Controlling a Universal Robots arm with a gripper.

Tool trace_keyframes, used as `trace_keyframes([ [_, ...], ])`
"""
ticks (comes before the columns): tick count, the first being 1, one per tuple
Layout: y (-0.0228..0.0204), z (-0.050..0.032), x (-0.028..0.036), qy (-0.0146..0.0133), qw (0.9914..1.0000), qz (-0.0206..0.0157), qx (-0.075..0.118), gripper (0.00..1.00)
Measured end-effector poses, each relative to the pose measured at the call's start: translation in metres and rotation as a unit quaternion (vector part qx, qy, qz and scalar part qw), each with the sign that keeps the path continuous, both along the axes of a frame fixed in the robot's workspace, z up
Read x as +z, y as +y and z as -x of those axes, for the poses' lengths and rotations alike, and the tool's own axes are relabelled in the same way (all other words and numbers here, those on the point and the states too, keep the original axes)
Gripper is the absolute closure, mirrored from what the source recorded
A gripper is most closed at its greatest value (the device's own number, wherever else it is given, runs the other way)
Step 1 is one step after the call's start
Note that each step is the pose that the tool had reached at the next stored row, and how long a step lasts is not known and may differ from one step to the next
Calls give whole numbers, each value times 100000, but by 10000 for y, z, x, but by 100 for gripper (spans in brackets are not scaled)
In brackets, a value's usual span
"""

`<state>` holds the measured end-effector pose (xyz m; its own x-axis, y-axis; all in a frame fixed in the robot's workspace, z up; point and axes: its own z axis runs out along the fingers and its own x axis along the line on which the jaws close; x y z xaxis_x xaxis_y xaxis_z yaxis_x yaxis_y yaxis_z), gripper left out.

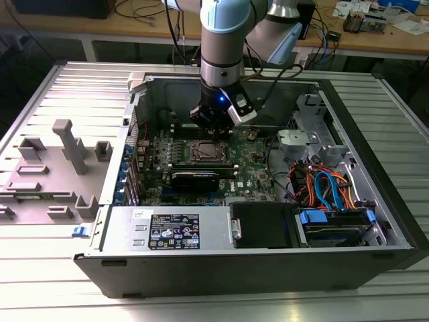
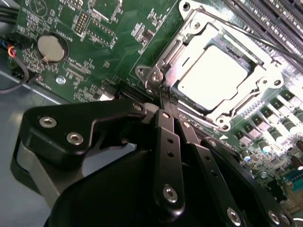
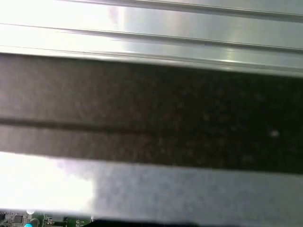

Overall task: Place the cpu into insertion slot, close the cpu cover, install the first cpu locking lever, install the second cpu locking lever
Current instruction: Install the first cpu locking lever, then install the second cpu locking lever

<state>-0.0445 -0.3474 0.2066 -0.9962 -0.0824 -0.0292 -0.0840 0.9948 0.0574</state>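
Observation:
In the second wrist view the cpu lies flat in the insertion slot, its pale metal top showing through the window of the cpu cover. The cover lies down over the chip. A thin locking lever rod runs along one side of the socket. My gripper is shut, its black fingers pressed together, with the tips just beside a corner of the socket. In the exterior view the gripper hangs inside the open computer case, just above the socket.
Long black memory slots flank the socket, and a coin battery sits on the green board. A black card, a power supply and coloured cables crowd the case. A grey fixture stands on the exterior view's left.

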Motion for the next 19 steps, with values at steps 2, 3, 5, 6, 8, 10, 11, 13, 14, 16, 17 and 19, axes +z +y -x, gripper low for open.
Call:
trace_keyframes([
  [2, -5, 0, 0, 2, 100000, -2, -2, 89],
  [3, -9, 0, 0, 1, 100000, -3, -1, 89],
  [5, -9, 0, 0, 3, 100000, -2, 2, 89],
  [6, -9, 0, 0, 0, 100000, -4, -3, 89],
  [8, -10, 0, 0, 0, 100000, -3, -1, 89],
  [10, -10, 0, 0, 1, 100000, -3, -2, 89],
  [11, -13, 0, 0, 2, 100000, -4, 4, 89],
  [13, -22, 0, 0, 2, 100000, 1, 10, 89],
  [14, -32, 0, 0, 1, 100000, -2, 0, 89],
  [16, -55, 0, 0, 2, 100000, -2, 0, 89],
  [17, -70, 0, -1, 0, 100000, -6, -1, 89],
  [19, -93, 0, 0, -2, 100000, -3, -2, 89],
])
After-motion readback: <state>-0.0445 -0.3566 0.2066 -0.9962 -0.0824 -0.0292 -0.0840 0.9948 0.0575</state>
